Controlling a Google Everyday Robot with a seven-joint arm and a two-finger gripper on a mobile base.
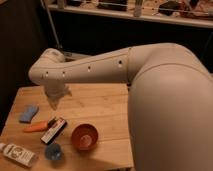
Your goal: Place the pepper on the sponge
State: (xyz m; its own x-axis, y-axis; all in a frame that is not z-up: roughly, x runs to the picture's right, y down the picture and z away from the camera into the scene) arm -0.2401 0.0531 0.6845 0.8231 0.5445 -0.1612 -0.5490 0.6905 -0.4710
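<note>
The blue sponge (29,113) lies flat at the left of the desk (102,107), with nothing on it. The orange pepper (37,126) lies on the wood just nearer and a bit to the right, not on the sponge. Its right end is close up to the black-and-white box (54,130) (I cannot tell if they touch). The pincer (55,102) hangs over the desk, right of the pepper and farther back. It is open and holds nothing. I think the job now is to get the pepper. To do it well, come down over its middle, one finger on each long side, clear of the box. Grip softly, since it is thin and could roll.
</note>
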